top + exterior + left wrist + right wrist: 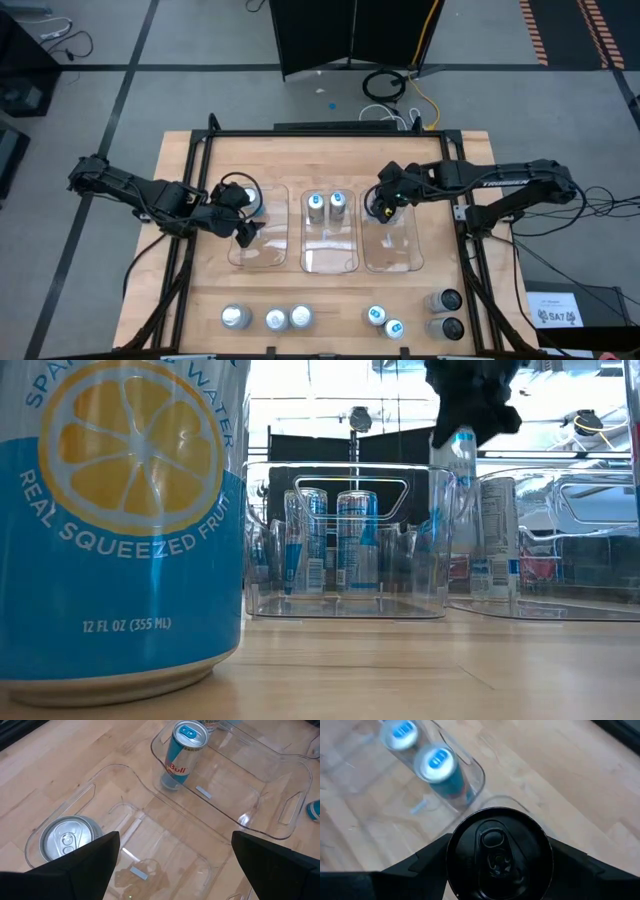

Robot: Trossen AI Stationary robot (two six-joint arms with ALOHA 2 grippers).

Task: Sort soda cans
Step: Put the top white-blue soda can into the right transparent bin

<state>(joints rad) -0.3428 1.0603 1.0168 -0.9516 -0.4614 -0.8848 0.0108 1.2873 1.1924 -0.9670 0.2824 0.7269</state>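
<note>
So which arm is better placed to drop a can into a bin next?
The right. Its tool already grips a black-topped can above the right bin; the left tool is open and empty over the left bin.

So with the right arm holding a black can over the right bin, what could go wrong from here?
1. The right gripper grips the black-topped can near the right bin's far wall; lowering could clip the rim and tip the can.
2. The open left gripper hangs over the left bin and its silver-topped can; lowering carelessly might knock it or drag the bin.
</note>
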